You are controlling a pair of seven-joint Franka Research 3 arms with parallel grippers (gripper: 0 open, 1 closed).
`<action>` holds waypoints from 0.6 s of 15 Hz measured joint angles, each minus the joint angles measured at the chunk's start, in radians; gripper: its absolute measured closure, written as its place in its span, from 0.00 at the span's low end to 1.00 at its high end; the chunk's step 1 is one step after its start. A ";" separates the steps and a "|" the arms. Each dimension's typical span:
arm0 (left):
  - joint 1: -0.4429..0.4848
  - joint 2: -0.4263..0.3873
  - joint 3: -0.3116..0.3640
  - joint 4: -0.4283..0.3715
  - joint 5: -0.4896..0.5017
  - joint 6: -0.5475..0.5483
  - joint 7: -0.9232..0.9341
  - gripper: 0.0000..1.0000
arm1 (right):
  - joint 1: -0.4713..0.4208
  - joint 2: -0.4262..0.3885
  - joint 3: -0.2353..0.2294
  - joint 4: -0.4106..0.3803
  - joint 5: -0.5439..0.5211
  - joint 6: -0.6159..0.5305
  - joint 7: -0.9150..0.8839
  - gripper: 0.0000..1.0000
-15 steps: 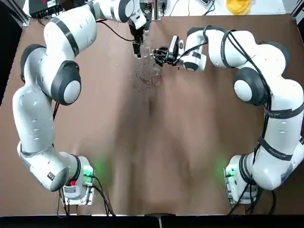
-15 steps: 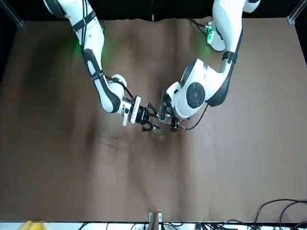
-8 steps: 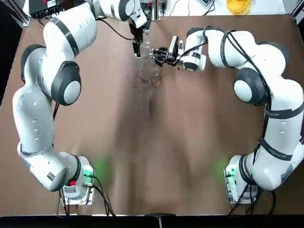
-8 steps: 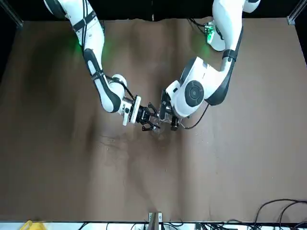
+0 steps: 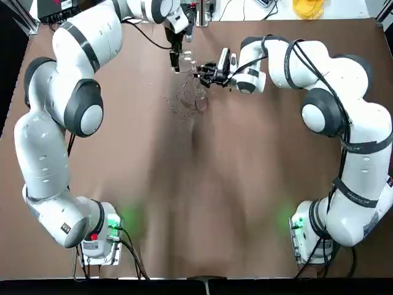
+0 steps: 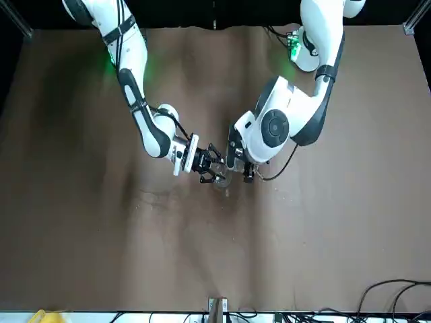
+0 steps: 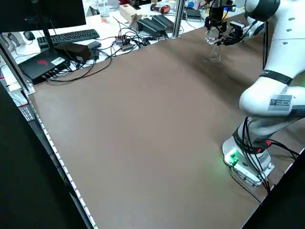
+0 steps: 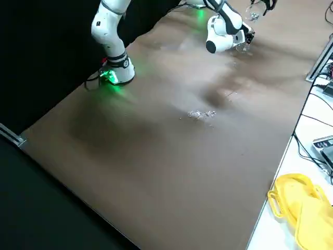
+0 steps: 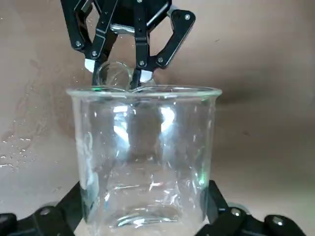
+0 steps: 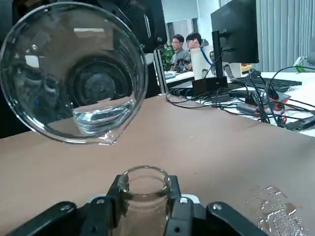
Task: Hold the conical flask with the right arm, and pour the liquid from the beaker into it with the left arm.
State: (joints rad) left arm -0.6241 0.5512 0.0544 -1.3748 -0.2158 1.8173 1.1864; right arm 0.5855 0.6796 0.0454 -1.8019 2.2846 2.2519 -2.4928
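My left gripper is shut on the beaker, a clear glass cylinder held above the table near its far edge. In the left wrist view the beaker fills the space between the fingers. In the right wrist view the beaker is tipped mouth-on, its spout just above the flask's mouth, with the liquid pooled at its lower rim. My right gripper is shut on the neck of the conical flask, which hangs just below the beaker's lip. In the front view both grippers meet at the flask.
Spilled drops wet the brown table under and just nearer than the glassware. A yellow object lies beyond the far right edge. Cables, a keyboard and a monitor stand off the far side, where people sit.
My left gripper has risen slightly with the beaker. The right gripper has stayed almost still, holding the flask.
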 joint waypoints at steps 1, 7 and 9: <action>0.000 0.000 0.000 0.000 0.001 0.000 -0.002 0.02 | 0.000 0.000 0.000 0.000 0.000 0.000 -0.001 0.61; -0.011 0.001 0.000 -0.001 0.016 -0.003 -0.005 0.02 | 0.011 0.001 0.000 -0.002 0.000 0.000 -0.004 0.61; -0.018 0.002 0.004 -0.002 0.017 -0.003 -0.006 0.02 | 0.018 0.001 0.000 -0.002 0.000 0.000 -0.005 0.61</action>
State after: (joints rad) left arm -0.6424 0.5529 0.0582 -1.3766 -0.1993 1.8142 1.1804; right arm 0.6036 0.6808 0.0454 -1.8043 2.2845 2.2517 -2.4975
